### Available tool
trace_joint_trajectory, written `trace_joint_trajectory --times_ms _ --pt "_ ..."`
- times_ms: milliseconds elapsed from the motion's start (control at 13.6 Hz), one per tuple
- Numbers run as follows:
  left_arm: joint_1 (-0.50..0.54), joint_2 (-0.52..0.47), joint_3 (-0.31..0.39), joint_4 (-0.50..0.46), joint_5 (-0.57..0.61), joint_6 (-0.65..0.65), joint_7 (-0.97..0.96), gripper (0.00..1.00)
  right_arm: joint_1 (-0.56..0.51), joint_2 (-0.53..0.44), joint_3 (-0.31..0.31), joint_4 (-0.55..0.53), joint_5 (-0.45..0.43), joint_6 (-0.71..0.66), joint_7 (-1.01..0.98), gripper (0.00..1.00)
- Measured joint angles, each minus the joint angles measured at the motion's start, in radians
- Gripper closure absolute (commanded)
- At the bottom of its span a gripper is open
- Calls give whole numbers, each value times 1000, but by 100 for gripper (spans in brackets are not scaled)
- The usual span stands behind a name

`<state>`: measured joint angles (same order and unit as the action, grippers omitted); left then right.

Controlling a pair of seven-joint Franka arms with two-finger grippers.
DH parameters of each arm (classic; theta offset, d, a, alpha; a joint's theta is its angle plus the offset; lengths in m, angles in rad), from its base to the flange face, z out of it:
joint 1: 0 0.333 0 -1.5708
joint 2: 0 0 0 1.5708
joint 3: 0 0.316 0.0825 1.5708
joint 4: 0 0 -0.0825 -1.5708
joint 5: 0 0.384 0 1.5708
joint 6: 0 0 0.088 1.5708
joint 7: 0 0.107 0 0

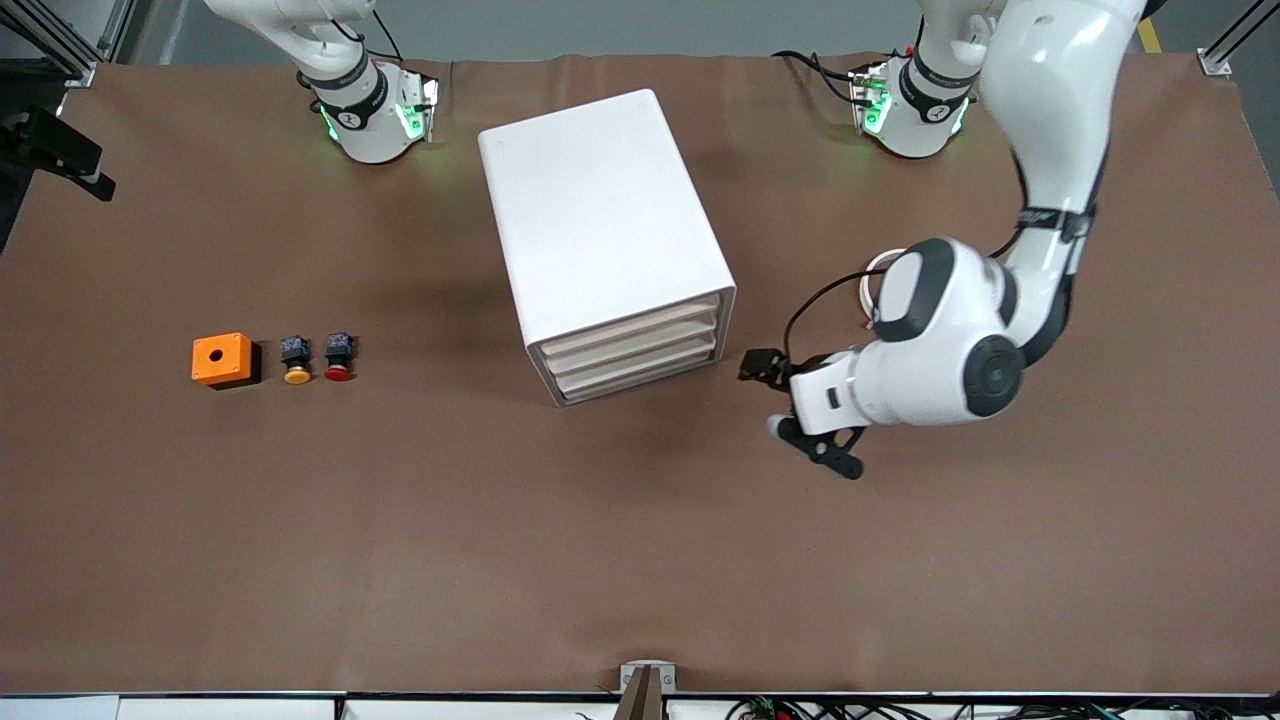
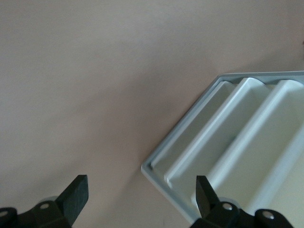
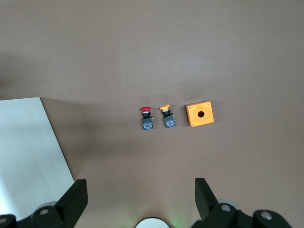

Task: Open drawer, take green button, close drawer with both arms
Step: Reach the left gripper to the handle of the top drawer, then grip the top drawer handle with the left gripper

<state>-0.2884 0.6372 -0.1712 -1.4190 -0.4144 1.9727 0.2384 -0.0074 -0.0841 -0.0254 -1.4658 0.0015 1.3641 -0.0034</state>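
At cabinet's base: the drawer (image 1: 640, 385) sat lowest of 4, shut, facing the front camera.
Cabinet: white cabinet (image 1: 600, 235) stood mid-table.
Hidden: no green-capped button showed; the drawers' contents could not be seen.
Left gripper: left gripper (image 1: 790, 410) hung low just beside the drawer fronts toward the left arm's end, turned sideways, fingers (image 2: 76, 192) spread wide, holding nothing.
Right gripper: right gripper (image 3: 140, 197) was at the left edge of the front view, high over the table, fingers apart, empty.
Elsewhere: yellow button (image 1: 296, 360), red button (image 1: 338, 358) and orange box (image 1: 222, 360) lay near the right arm's end.
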Motion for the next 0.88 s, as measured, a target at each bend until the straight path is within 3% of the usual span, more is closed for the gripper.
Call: trace_joint_trajectory --times_ms 294,663,883 --pt "-52 134 -23 7 -30 132 125 0 0 0 0 -1 0 0 0 0" --pt "-54 212 -26 22 -246 137 392 0 0 0 0 -1 0 0 0 0" --pt "-54 217 -27 23 -283 121 478 0 0 0 0 -1 0 0 0 0"
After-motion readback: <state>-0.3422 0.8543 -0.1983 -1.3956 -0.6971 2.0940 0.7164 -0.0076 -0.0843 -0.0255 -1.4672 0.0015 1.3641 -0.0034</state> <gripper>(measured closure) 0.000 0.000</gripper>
